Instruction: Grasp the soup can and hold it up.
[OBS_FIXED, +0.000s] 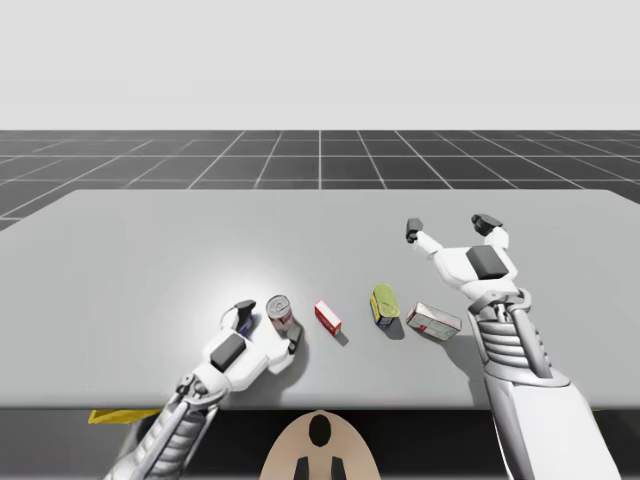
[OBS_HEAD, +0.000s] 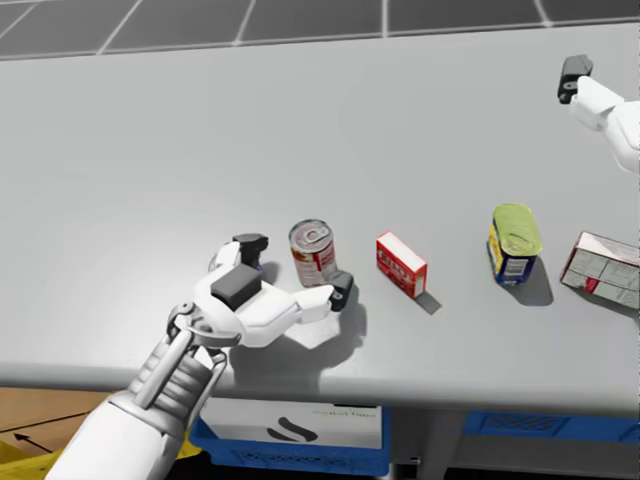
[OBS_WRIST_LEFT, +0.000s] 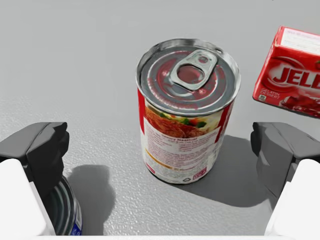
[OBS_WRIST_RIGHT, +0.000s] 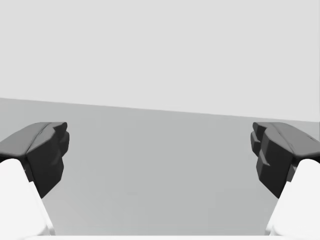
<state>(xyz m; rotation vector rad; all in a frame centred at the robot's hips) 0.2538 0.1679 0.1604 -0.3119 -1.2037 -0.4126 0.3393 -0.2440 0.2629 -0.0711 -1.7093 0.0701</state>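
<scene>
The soup can (OBS_WRIST_LEFT: 185, 115), red and white with a silver pull-tab lid, stands upright near the table's front edge (OBS_FIXED: 279, 312) (OBS_HEAD: 312, 252). My left gripper (OBS_WRIST_LEFT: 160, 155) is open, with the can between its two dark fingers and a gap on each side. The high view has this gripper (OBS_FIXED: 270, 325) low at the table, reaching in from the front left. My right gripper (OBS_FIXED: 450, 227) hangs open over bare table far to the right and further back, with nothing between its fingers (OBS_WRIST_RIGHT: 42, 150).
A small red box (OBS_FIXED: 327, 317) stands just right of the soup can, then a yellow-lidded blue can (OBS_FIXED: 385, 305) and a white-and-red box (OBS_FIXED: 433, 321). A dark can with a blue label (OBS_WRIST_LEFT: 65, 212) sits beside one left finger. The table's front edge (OBS_HEAD: 400, 390) is close.
</scene>
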